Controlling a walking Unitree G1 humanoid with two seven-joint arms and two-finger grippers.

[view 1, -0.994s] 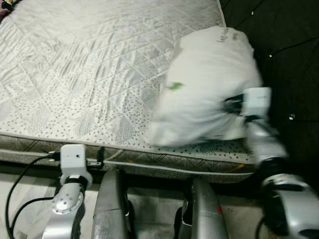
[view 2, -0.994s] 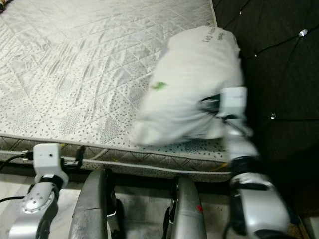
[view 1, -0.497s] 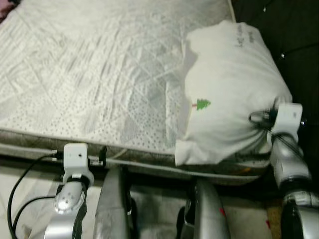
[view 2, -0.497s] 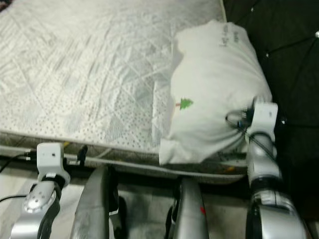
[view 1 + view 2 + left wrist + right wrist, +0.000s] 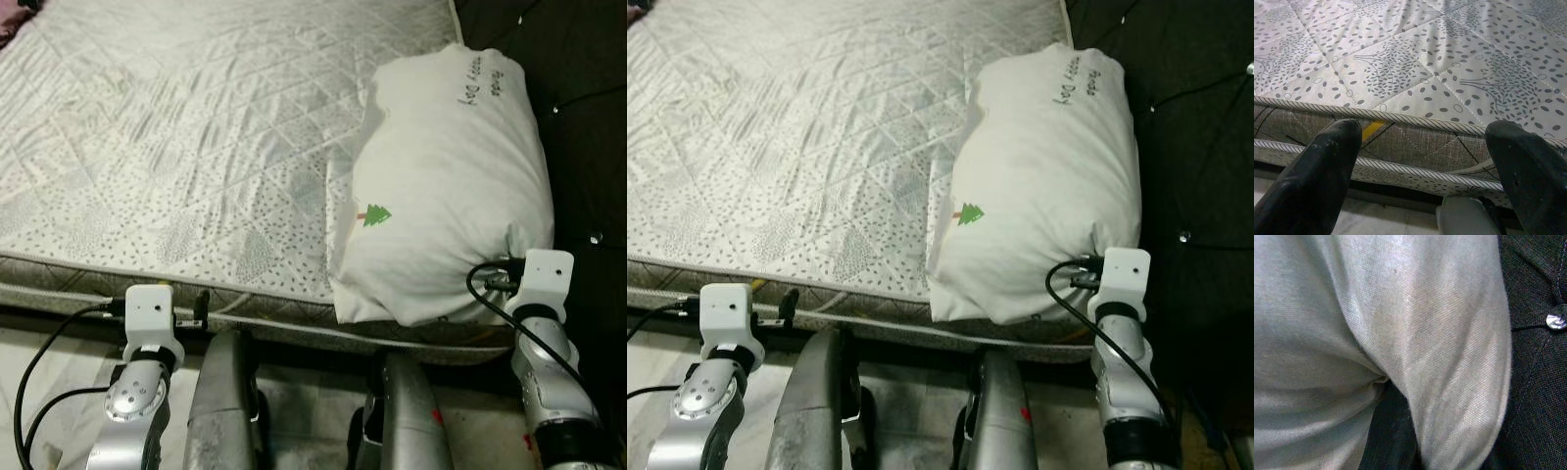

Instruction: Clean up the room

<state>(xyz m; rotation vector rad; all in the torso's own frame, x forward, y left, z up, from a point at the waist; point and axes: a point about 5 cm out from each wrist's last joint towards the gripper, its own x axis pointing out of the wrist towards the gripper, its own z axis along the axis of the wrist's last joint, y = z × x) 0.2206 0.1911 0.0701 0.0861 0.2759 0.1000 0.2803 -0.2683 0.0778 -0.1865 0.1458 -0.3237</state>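
The pillow (image 5: 446, 186) has settled flat against the headboard (image 5: 578, 117), right claw (image 5: 1388, 431) still pinching its near corner.

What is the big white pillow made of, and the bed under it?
The pillow looks like soft woven cotton, matte: it creases and bulges where the right gripper pinches it. The mattress looks like quilted fabric with a slight sheen, stitched in diamonds and printed with dots. The filling cannot be seen.

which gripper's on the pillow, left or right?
The right gripper: it is pressed into the white pillow's near corner, fabric bunched around it. The left gripper hangs open, apart from it, in front of the mattress edge.
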